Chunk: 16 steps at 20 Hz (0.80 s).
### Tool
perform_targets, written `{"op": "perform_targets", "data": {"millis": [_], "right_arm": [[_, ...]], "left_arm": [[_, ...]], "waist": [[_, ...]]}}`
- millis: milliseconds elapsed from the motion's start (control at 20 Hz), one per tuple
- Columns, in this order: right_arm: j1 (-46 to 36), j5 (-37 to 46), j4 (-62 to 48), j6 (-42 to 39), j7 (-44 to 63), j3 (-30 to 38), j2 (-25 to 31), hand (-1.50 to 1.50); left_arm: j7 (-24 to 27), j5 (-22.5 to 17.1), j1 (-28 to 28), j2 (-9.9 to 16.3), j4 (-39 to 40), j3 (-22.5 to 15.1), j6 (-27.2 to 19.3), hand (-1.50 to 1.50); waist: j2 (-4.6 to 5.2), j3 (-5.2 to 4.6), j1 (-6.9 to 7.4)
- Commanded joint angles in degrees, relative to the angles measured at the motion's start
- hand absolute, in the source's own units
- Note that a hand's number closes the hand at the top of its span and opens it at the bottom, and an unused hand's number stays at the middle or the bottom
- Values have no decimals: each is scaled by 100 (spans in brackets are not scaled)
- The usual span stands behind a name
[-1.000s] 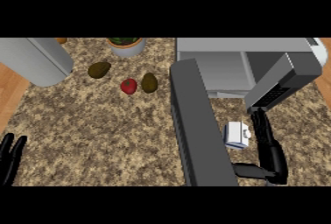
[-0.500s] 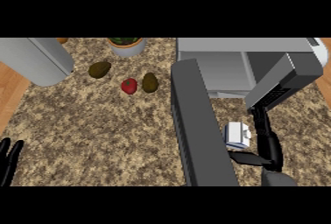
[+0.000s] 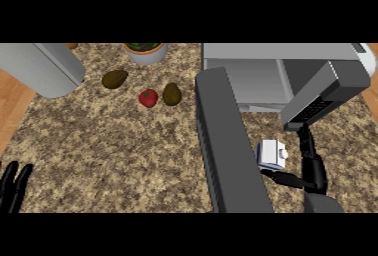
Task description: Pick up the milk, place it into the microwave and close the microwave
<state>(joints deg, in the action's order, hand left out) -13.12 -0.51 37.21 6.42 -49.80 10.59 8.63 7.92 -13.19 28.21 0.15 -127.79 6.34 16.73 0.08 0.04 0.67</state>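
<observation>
Left hand: the left hand (image 3: 15, 186) is seen at the counter's near left corner, fingers straight and pointing up, nothing held; it is at rest.
Right hand: the right hand (image 3: 304, 172) is set near the counter's near edge, right of the open door; one long finger is stretched up along the right of the milk and the thumb is reached under it from below, so the carton is bracketed. Whether the carton is actually pinched cannot be told.
Milk: the milk (image 3: 272, 154), a small white carton, is found on the counter (image 3: 111, 155) just right of the microwave door, toward the near right part, in front of the microwave and not inside it.
Microwave door: the microwave door (image 3: 227, 150) is swung open, and is seen as a long dark grey slab running from the near edge toward the microwave.
Fruit: a red fruit (image 3: 148, 98) and two brown ones (image 3: 172, 93) (image 3: 114, 78) are laid toward the far edge, left of the door.
Microwave: the microwave (image 3: 273, 75) is placed at the far right corner, cavity open.
Far edge: a potted plant (image 3: 147, 51) is stood at the far edge, with a large grey cylinder (image 3: 40, 67) at the far left corner.
</observation>
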Motion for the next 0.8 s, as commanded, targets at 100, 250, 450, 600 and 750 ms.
{"op": "perform_targets", "data": {"millis": [100,250,450,600,750], "right_arm": [[-424,-136,-933,-1431,-258,-24,311,-150],[-260,3,-1045,-2459,-579,-402,251,-150],[-288,-14,-996,-2790,-1215,-516,-31,150],[-462,-7,-887,-2058,-1296,-375,-21,150],[-429,98,-637,-664,-1382,-195,-218,150]], "left_arm": [[5,67,-73,-12,-40,-181,-95,-150],[-1,-46,-93,-12,87,11,-21,-150],[-85,-140,-313,70,230,147,-16,-150],[-45,-340,54,89,50,234,194,-150],[11,-203,37,33,203,181,163,-150]], "waist": [[16,9,36],[23,12,67],[12,7,3],[-6,1,9],[-8,-1,-4]]}}
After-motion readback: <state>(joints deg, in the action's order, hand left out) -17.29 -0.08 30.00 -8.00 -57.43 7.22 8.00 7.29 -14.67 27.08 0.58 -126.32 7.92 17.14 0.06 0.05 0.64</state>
